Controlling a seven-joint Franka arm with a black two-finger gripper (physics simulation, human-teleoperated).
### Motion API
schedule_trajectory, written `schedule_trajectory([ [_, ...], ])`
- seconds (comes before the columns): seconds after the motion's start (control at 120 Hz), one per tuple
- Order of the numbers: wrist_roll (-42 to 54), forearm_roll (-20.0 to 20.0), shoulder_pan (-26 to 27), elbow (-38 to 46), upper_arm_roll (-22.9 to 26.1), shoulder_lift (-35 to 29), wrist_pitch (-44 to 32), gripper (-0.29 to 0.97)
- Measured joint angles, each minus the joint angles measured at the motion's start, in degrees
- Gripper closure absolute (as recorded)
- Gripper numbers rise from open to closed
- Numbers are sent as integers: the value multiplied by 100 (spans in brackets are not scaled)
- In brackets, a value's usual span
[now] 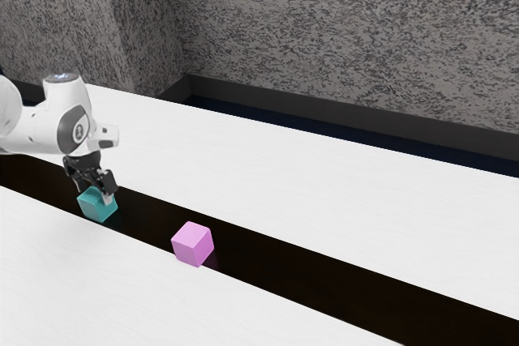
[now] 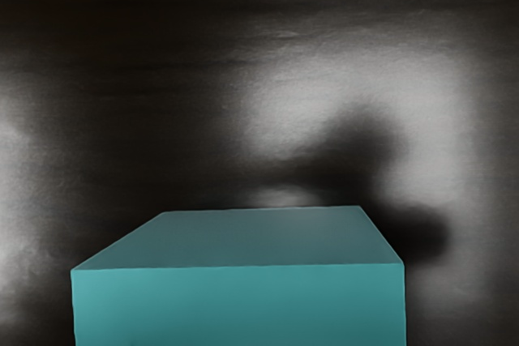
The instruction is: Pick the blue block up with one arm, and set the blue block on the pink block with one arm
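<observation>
Teal rather than true blue: the blue block point(image 1: 99, 208) is a plain matte cube with no marks, its top face lighter than its sides. All edges look equal, so it has no long axis. It sits level, top face up. In the exterior view it is turned so that one vertical edge faces about 5 o'clock, with a side face showing on each flank of that edge.

Location: on the dark strip point(image 1: 324, 277) that runs across the white bench point(image 1: 324, 176) from 9 o'clock toward 4 o'clock. The block is at the strip's 9 o'clock end. I cannot tell whether its underside touches the strip or is just clear of it.

Fingers point(image 1: 108, 191): black, pointing down, at the top of the blue block and not yet closed on it. The white arm point(image 1: 49, 127) enters from 9 o'clock.

Wrist view: the block point(image 2: 243, 281) is directly under the hand, with its top face and one side face visible. A soft shadow lies on the glossy dark strip beyond it.

Pink block point(image 1: 192, 244): a cube of like build, at 4 o'clock from the blue block. It is apart from it, upright on the same strip at the near bench edge.

A speckled grey wall point(image 1: 324, 30) stands behind the bench.
</observation>
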State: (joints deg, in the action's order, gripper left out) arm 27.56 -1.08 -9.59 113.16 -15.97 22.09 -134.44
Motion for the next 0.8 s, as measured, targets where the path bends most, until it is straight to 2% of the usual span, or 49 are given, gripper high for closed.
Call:
schedule_trajectory([
  [0.442,90,-22,-188,-98,156,225,-24,0],
  [0.7,118,-42,-206,-99,166,221,-28,22],
  [0.8,121,-54,-203,-99,168,221,-31,25],
])
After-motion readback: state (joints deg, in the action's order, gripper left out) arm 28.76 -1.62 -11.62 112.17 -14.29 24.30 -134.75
